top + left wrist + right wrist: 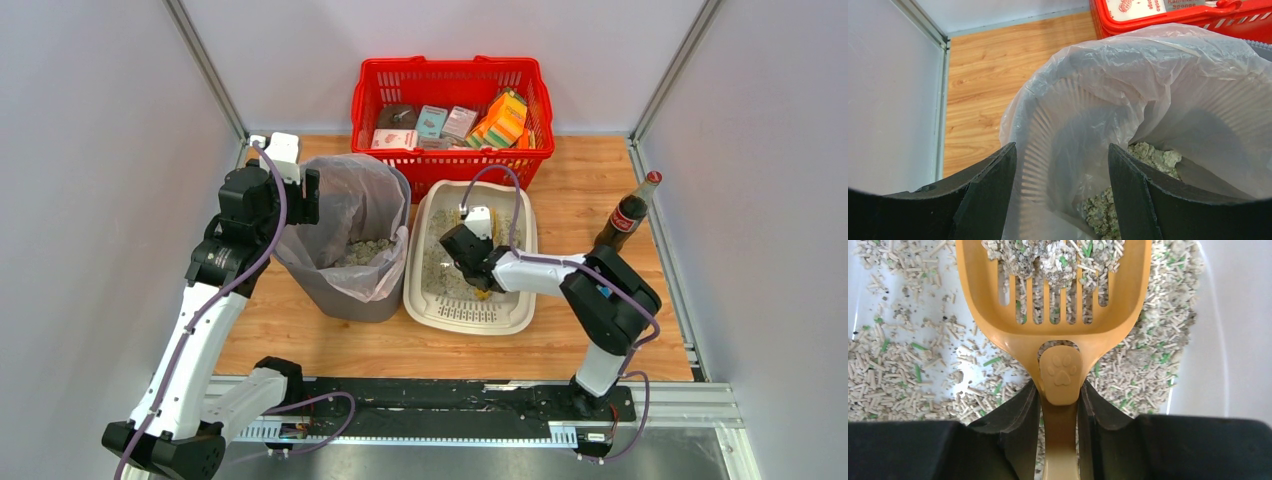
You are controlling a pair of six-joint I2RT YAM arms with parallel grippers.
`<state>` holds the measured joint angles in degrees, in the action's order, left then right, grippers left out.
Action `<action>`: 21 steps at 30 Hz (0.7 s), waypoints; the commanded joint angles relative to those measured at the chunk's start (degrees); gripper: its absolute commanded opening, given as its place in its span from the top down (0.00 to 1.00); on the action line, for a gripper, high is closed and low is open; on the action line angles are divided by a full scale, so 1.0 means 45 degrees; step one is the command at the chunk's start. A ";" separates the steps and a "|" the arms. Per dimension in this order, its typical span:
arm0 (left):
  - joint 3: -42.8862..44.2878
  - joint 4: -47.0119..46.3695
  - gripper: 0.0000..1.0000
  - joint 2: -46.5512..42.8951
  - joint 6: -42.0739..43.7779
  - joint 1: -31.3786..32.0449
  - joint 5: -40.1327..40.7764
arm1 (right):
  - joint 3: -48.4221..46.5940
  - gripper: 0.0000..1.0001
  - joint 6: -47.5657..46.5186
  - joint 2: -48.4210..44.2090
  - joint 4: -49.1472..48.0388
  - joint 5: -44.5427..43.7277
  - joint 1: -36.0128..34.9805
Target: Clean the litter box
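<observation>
The cream-white litter box (530, 262) lies mid-table, pellets spread over its floor (893, 370) and a slotted grate (470, 312) at its near end. My right gripper (470, 262) hovers low inside it. It is shut (1060, 390) on the handle of an orange scoop (1023, 340). The scoop is held over the litter with grey clumps (1058, 257) on its slotted blade. My left gripper (305, 195) is open at the left rim of the grey bin (350, 295). Its fingers (1062, 155) are above the clear bag's edge.
The bag (1128, 75) holds a pile of grey-green clumps (1148, 155). A red mesh basket (450, 75) of boxes stands behind the tray, against the back wall. A cola bottle (627, 215) stands to the right of the tray. Walls close in on both sides.
</observation>
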<state>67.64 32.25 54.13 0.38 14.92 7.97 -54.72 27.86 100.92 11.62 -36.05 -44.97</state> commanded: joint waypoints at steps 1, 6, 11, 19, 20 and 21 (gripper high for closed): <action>-0.0030 -0.0409 0.25 -0.0115 -0.0026 0.0025 -0.0188 | 0.0636 1.00 -0.0661 -0.1157 -0.1859 -0.0524 0.0130; -0.0050 -0.0428 0.25 -0.0153 -0.0026 0.0025 -0.0247 | 0.0909 1.00 -0.1014 -0.1586 -0.1605 -0.0329 0.0130; -0.0030 -0.0428 0.25 -0.0134 -0.0007 0.0025 -0.0325 | 0.0481 1.00 -0.1832 -0.1959 -0.0494 0.0081 0.0130; -0.0050 -0.0448 0.25 -0.0173 -0.0026 0.0025 -0.0384 | 0.0692 1.00 -0.2323 -0.3070 0.0018 0.0395 0.0130; -0.0030 -0.0448 0.25 -0.0154 -0.0007 0.0025 -0.0403 | 0.0869 1.00 -0.2323 -0.3498 -0.0100 0.0433 0.0130; -0.0030 -0.0429 0.25 -0.0154 -0.0278 0.0025 -0.0403 | 0.1025 1.00 -0.2304 -0.3695 -0.0198 0.0530 0.0130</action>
<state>67.64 32.03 54.13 0.38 14.92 6.90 -51.51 18.79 90.43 12.69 -33.91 -44.56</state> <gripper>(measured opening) 0.749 0.304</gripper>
